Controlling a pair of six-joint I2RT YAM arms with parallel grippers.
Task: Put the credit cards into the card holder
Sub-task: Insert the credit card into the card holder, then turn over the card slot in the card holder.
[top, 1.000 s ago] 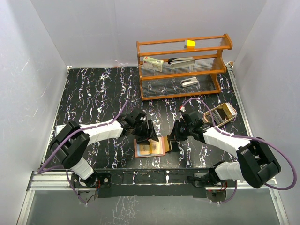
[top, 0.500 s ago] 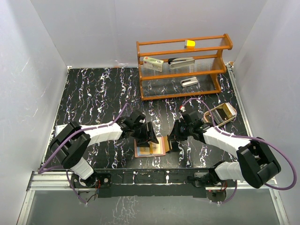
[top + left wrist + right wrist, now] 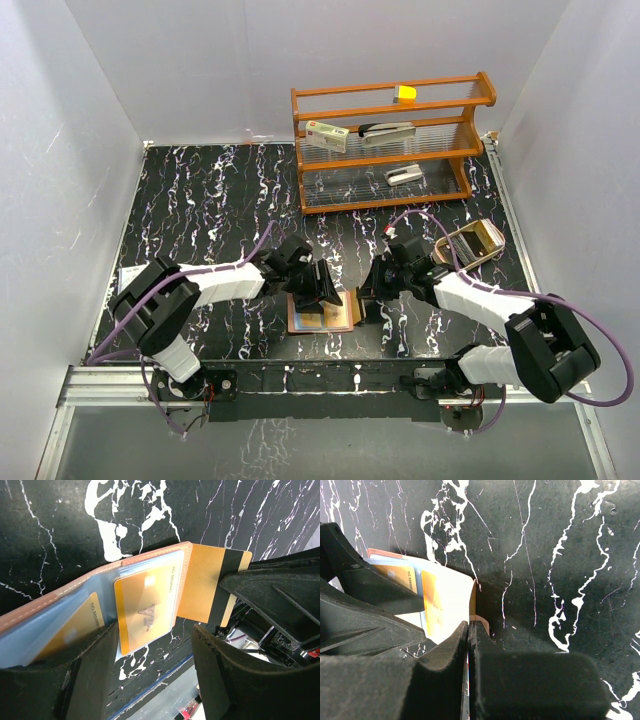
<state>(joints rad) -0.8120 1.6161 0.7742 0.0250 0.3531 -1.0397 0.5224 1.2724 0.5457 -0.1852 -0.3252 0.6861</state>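
Note:
The reddish-brown card holder (image 3: 303,320) (image 3: 100,577) lies open flat near the table's front edge. An orange credit card (image 3: 145,607) sits in its right clear pocket, and another (image 3: 75,630) in the left one. A third tan credit card (image 3: 205,585), with a black stripe, pokes out of the holder's right edge. My right gripper (image 3: 366,297) (image 3: 471,630) is shut on that card's outer end. My left gripper (image 3: 322,290) (image 3: 155,677) hangs open low over the holder, its fingers (image 3: 75,680) straddling the right panel with nothing between them.
A wooden rack (image 3: 390,140) with small items stands at the back. A tan oval tray (image 3: 472,242) lies to the right, behind my right arm. A white packet (image 3: 125,275) rests by the left wall. The table's near edge runs just below the holder.
My left gripper has eased a little to the right over the holder. The right gripper and the card it holds have not visibly moved.

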